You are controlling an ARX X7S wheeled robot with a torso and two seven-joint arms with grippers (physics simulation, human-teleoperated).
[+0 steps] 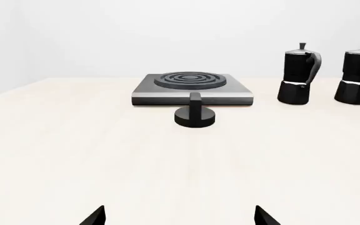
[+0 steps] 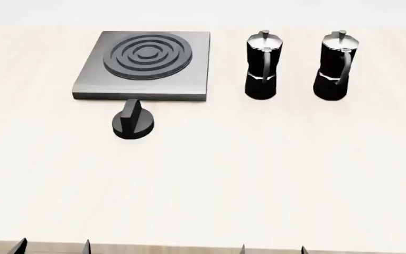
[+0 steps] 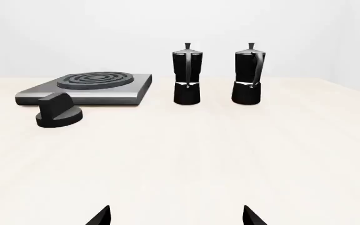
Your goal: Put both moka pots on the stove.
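Plainly two moka pots point(image 2: 262, 65) point(image 2: 335, 65), one stove point(image 2: 146, 66).

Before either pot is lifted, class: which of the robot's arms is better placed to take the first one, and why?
Probably the right. Both moka pots stand right of the stove, beyond the open right gripper; the left gripper sits further off.

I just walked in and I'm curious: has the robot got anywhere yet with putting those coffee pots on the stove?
Nothing looks done yet. Both pots, the nearer pot and the farther pot, stand upright on the table, to the right of the stove, whose burner is bare. Nothing is in hand: the left gripper and right gripper sit open at the table's near edge. Both pots are left to move.
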